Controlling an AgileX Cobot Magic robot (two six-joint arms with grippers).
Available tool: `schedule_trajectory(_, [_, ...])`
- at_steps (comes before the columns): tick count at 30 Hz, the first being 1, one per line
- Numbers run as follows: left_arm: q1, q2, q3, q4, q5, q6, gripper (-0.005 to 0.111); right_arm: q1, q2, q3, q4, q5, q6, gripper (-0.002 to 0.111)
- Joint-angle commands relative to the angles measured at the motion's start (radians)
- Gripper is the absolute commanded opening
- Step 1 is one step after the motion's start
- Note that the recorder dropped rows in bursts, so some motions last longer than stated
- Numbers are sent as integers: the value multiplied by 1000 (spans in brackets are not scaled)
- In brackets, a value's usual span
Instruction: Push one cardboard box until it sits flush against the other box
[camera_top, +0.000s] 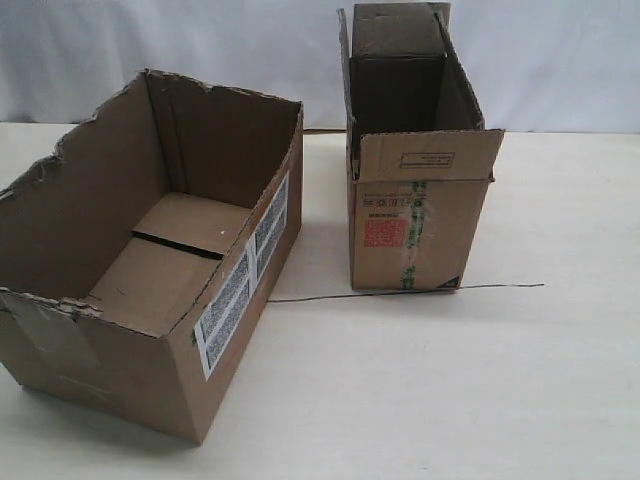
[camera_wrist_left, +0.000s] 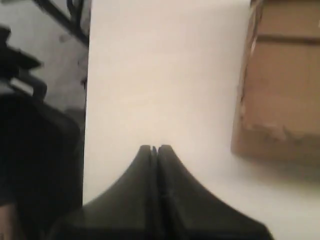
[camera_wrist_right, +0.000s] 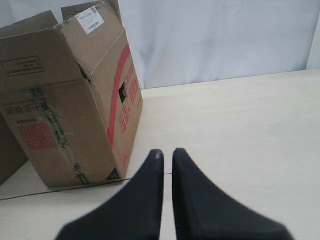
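The wide cardboard box (camera_top: 120, 370) with a torn ragged rim stands at the left, its white labels facing right. The other box (camera_top: 420, 235), narrower and taller with a red-orange label and green tape, stands to its right, apart from it, with a strip of table between them. Neither gripper shows in the exterior view. In the left wrist view my left gripper (camera_wrist_left: 154, 148) is shut and empty over bare table, apart from a side of the wide box (camera_wrist_left: 285, 85). My right gripper (camera_wrist_right: 167, 152) is slightly open, empty, near the other box (camera_wrist_right: 65, 110).
A thin dark line (camera_top: 400, 292) runs across the pale table (camera_top: 450, 400) below the other box. The table's edge (camera_wrist_left: 86, 125) lies close to my left gripper, with dark floor and frame beyond. A white curtain (camera_top: 560, 60) closes the back.
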Motion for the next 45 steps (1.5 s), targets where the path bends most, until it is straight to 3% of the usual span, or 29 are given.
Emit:
schedule_trajectory(1, [-44,109,-126,-150,138,52,0,3,-3,4,3,-8,-10,5])
schedule_trajectory(5, [-96,116,-121,-310,138,107,0,3,-3,4,3,-8,-10,5])
schedule_trajectory(15, [-164,198,90,-381,138,133,0,3,-3,4,3,-8,-10,5])
schedule_trajectory(21, [-179,250,149,-369,138,180,0,3,-3,4,3,-8,-10,5])
schedule_trajectory(25, [-179,348,151,-397,-34,191,0,3,-3,4,3,-8,-10,5])
schedule_trajectory(28, [-179,477,151,-573,-151,352,0,3,-3,4,3,-8,-10,5])
schedule_trajectory(33, [-182,617,149,-698,-351,381,0,3,-3,4,3,-8,-10,5])
schedule_trajectory(36, [-217,651,149,-771,-479,429,0,3,-3,4,3,-8,-10,5])
schedule_trajectory(45, [-306,710,145,-836,-643,459,0,3,-3,4,3,-8,-10,5])
